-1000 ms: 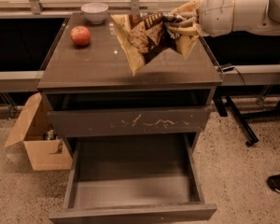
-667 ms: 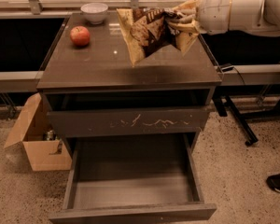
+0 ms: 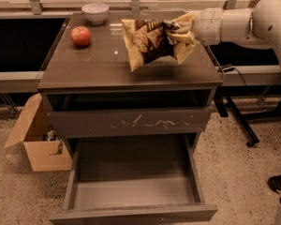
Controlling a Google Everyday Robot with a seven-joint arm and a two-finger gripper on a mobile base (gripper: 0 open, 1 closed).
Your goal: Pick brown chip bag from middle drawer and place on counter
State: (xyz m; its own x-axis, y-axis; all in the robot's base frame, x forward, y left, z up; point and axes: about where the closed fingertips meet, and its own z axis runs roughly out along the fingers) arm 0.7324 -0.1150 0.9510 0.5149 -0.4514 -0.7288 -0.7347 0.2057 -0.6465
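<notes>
The brown chip bag (image 3: 149, 42), dark brown with tan-yellow edges, hangs tilted over the right half of the counter (image 3: 93, 67). My gripper (image 3: 179, 29) comes in from the right on a white arm and is shut on the bag's right edge. The bag's lower left corner is close to the counter top; I cannot tell if it touches. The middle drawer (image 3: 131, 193) is pulled out at the bottom of the cabinet, and its grey floor is bare.
A red apple (image 3: 81, 35) and a white bowl (image 3: 95, 12) sit on the counter's back left. The drawer front with pale scratch marks (image 3: 131, 122) is shut above the open drawer. An open cardboard box (image 3: 37, 142) stands on the floor at the left. Black stand legs (image 3: 243, 125) are at the right.
The gripper and the bag have come down a little toward the counter and shifted slightly left. The apple, bowl and drawers have not moved.
</notes>
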